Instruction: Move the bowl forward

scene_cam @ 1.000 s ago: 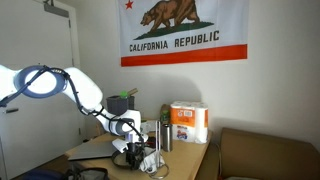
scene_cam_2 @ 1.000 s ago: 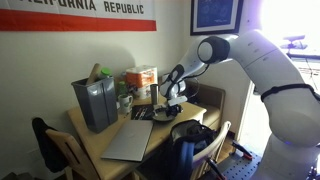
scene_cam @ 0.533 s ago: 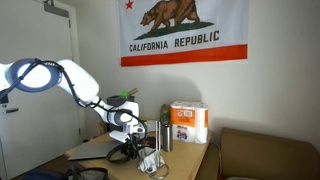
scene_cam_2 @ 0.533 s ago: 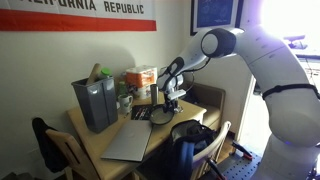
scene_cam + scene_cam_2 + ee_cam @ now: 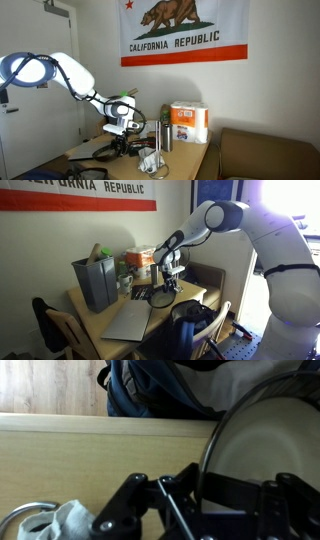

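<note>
The bowl (image 5: 262, 452) is dark-rimmed with a pale inside and fills the right of the wrist view, tilted on edge. My gripper (image 5: 200, 488) is shut on its rim, one finger inside the bowl and one outside. In both exterior views the gripper (image 5: 122, 138) (image 5: 168, 282) hangs over the wooden table with the bowl (image 5: 106, 152) (image 5: 160, 297) held by its rim just above the tabletop, near the table's edge.
A laptop (image 5: 130, 320), a grey bin (image 5: 97, 280) and a box (image 5: 141, 256) share the table (image 5: 195, 288). A paper-towel pack (image 5: 188, 122), a metal cup (image 5: 165, 135) and a white cloth (image 5: 70, 520) stand nearby. A dark backpack (image 5: 160, 390) lies below the edge.
The arm has risen and swung a little, lifting the gripper. The bowl has come up with it by the rim and tilted.
</note>
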